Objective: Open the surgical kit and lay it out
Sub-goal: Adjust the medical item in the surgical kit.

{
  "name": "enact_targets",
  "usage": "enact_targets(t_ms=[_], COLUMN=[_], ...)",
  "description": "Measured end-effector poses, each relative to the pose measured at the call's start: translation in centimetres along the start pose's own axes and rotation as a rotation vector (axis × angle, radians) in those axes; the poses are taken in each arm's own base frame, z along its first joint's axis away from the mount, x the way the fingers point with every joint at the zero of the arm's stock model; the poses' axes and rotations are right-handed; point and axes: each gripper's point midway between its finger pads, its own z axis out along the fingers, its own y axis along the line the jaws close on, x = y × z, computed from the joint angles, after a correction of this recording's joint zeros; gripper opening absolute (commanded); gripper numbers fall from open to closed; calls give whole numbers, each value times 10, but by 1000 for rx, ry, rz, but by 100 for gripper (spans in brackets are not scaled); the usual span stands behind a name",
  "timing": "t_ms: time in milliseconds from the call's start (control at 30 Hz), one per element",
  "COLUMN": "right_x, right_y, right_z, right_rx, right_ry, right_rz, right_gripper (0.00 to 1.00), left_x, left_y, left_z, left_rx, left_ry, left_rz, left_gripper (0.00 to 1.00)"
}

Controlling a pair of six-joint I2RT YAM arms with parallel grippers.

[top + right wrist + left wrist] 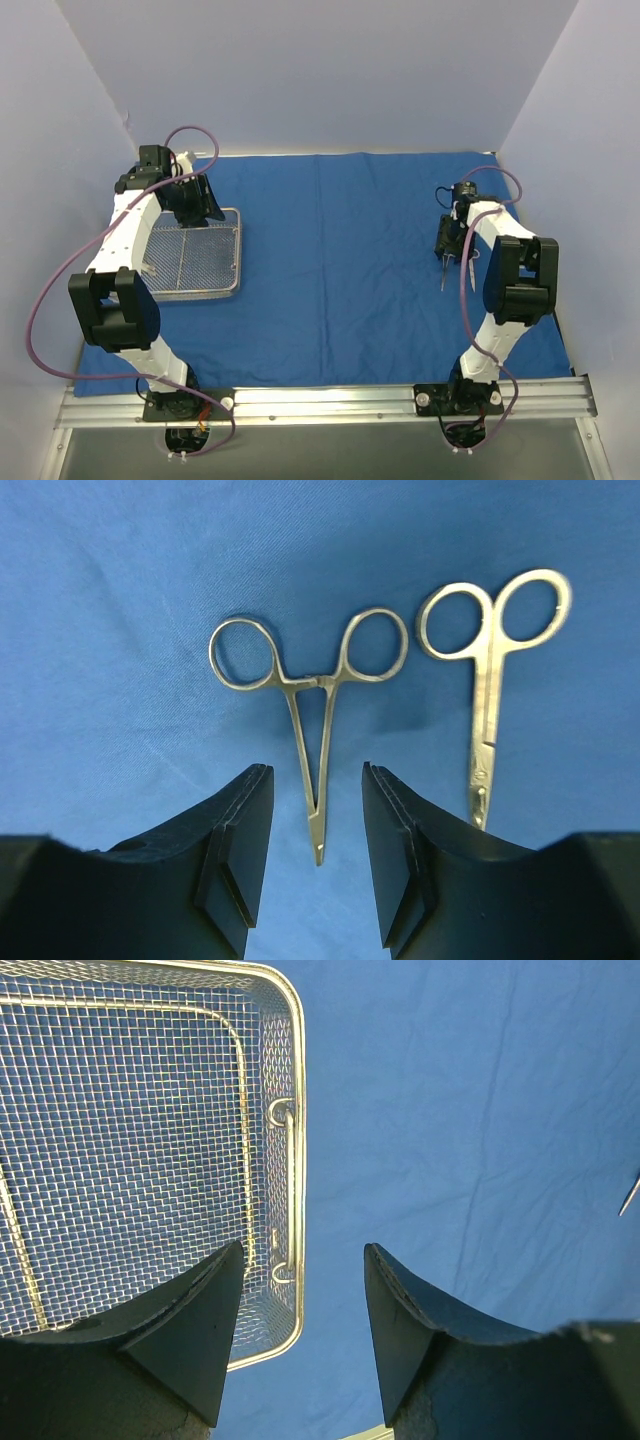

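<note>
Your blue cloth wrap lies opened flat, covering nearly the whole work area in the top view. On it, at 9 o'clock, sits the wire-mesh tray, right way up. Across the cloth at 3 o'clock, well apart from the tray, two steel instruments lie side by side.

From the right wrist you see the slim instrument with its finger rings toward 12 o'clock and its tip toward 6 o'clock. The stouter instrument lies just beside it at its 3 o'clock, the same way round.

Your right tool hangs over them with its jaws parted, one finger on each side of the slim instrument's tip, gripping nothing. Your left tool hovers open above the tray's edge, one finger over the mesh and the other over bare cloth, holding nothing.
</note>
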Motion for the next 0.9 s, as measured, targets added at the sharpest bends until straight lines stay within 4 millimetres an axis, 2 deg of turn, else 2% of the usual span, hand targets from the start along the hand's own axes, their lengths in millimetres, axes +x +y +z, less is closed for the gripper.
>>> enact_targets(t_ms=[200,300,600,900], right_x=[14,18,17,20], right_y=[4,6,6,-15], right_z=[14,20,19,16], right_rx=[10,14,59,163], right_ry=[51,67,69,88], right_rz=[-24,-36,-87,-147], right_gripper=[41,35,27,28], left_x=[0,1,2,1], left_y=[0,2,6,7], left_z=[0,1,1,1], left_rx=[4,2,-1,1], left_ry=[1,3,4,2], left_rz=[-2,-7,-17,-21], left_gripper=[60,60,60,60])
